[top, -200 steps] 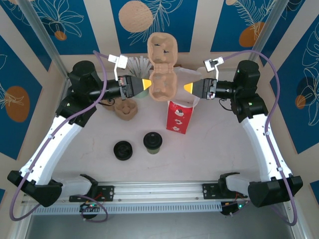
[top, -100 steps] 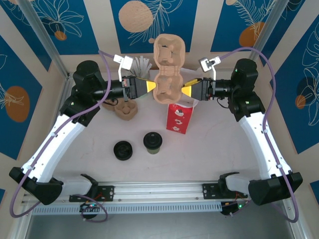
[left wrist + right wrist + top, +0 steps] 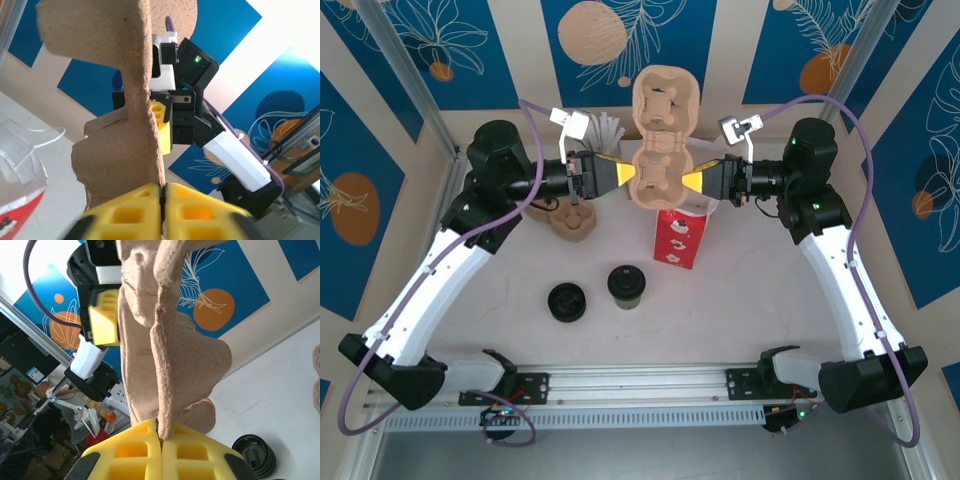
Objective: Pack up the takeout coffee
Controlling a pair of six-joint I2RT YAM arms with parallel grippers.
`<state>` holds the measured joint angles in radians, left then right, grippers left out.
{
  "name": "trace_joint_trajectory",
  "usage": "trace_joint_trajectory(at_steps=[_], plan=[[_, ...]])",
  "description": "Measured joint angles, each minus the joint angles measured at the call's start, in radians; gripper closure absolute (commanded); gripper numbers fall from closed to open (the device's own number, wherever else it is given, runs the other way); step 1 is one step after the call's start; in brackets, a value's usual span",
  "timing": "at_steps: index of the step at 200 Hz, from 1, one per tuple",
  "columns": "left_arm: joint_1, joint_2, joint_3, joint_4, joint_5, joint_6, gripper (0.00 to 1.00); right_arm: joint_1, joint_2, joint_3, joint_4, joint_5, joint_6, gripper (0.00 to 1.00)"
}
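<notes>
The takeout coffee (image 3: 627,284), a short olive-green cup with a black lid, stands on the table in front of the red-and-white paper bag (image 3: 678,237). A brown pulp cup carrier (image 3: 661,150) hangs upright in the air above the bag. My left gripper (image 3: 628,175) is shut on its left edge and my right gripper (image 3: 692,180) on its right edge. In the left wrist view the yellow jaws (image 3: 164,192) pinch the thin edge of the carrier (image 3: 125,100). In the right wrist view the jaws (image 3: 161,437) pinch the carrier's (image 3: 170,350) rim.
A low black lid-like disc (image 3: 566,301) lies left of the coffee. More pulp carriers (image 3: 574,222) are stacked at the back left, under the left arm. White cups and straws (image 3: 605,130) stand at the back wall.
The carrier has shifted slightly right and still hangs over the bag. My right gripper has shut on its right edge. Both arms have moved slightly toward each other.
</notes>
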<state>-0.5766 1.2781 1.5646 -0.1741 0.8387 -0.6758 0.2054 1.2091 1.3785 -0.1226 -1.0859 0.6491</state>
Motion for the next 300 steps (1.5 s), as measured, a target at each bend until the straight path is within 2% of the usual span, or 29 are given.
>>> trace_joint_trajectory(at_steps=[8,16,28,38,81,122,161,211,254,300], plan=[[-0.008,0.002,0.011,-0.016,-0.010,0.021,0.43,0.000,-0.005,0.001,-0.015,0.010,-0.008,1.00],[-0.018,0.002,0.025,-0.045,-0.027,0.042,0.35,0.000,-0.010,0.002,-0.035,0.019,-0.018,1.00],[-0.039,0.007,0.059,-0.103,-0.062,0.086,0.27,0.000,-0.017,0.017,-0.093,0.044,-0.048,1.00],[-0.065,0.018,0.105,-0.169,-0.103,0.125,0.26,0.002,-0.022,0.042,-0.163,0.074,-0.074,1.00],[-0.163,0.067,0.315,-0.429,-0.314,0.371,0.23,0.017,-0.040,0.177,-0.465,0.204,-0.181,1.00],[-0.179,0.086,0.392,-0.544,-0.453,0.571,0.22,0.043,-0.043,0.238,-0.747,0.327,-0.244,1.00],[-0.185,0.118,0.417,-0.598,-0.460,0.745,0.24,0.067,-0.046,0.236,-0.874,0.365,-0.258,1.00],[-0.228,0.181,0.436,-0.678,-0.428,0.972,0.26,0.166,-0.023,0.270,-0.975,0.382,-0.280,1.00],[-0.238,0.236,0.502,-0.786,-0.441,1.078,0.28,0.233,0.008,0.292,-1.028,0.418,-0.296,1.00],[-0.254,0.268,0.564,-0.912,-0.517,1.151,0.31,0.257,0.021,0.313,-1.059,0.459,-0.307,1.00]])
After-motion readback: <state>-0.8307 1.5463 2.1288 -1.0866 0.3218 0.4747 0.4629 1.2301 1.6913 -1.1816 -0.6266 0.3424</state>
